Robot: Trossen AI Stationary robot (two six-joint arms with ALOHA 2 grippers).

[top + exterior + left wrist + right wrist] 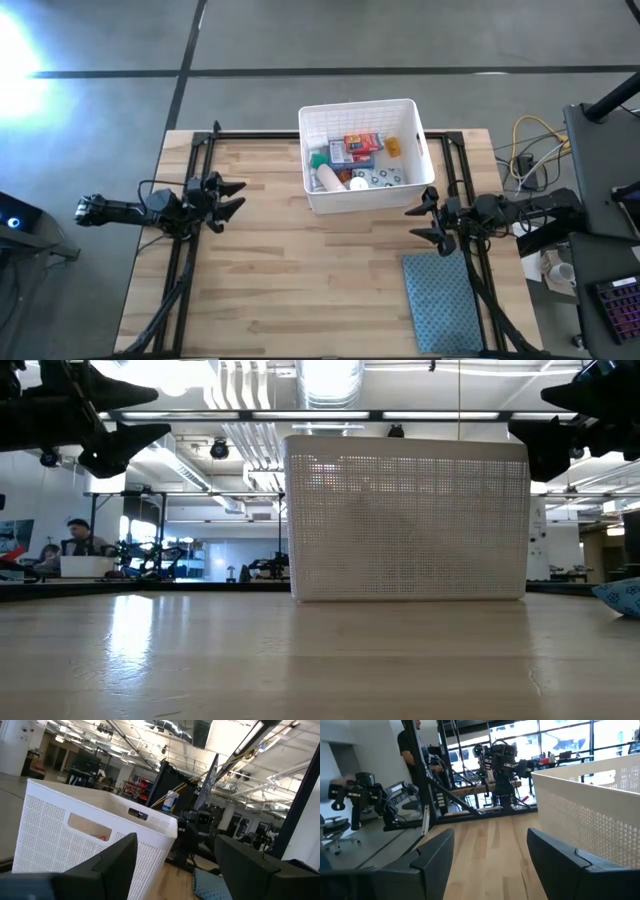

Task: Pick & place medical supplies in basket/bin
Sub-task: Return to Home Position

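Note:
The white basket (312, 178) stands on the wooden table at the far middle; it also shows in the low view as the basket (405, 520). Inside lie several medical supplies: an orange-red box (362, 141), a blue box (345, 155), a white bottle (328, 178) and an orange item (393, 147). My left gripper (237, 197) hovers open at the table's left, left of the basket, holding nothing. My right gripper (420, 222) hovers open at the right, just near of the basket's right corner, also holding nothing. The left wrist view shows the basket's wall (60, 840).
A teal-grey cloth mat (440, 300) lies at the table's near right. Dark frame rails (190, 170) run along both table sides. Cables and equipment (530, 160) sit beyond the right edge. People sit in the room behind (80, 540).

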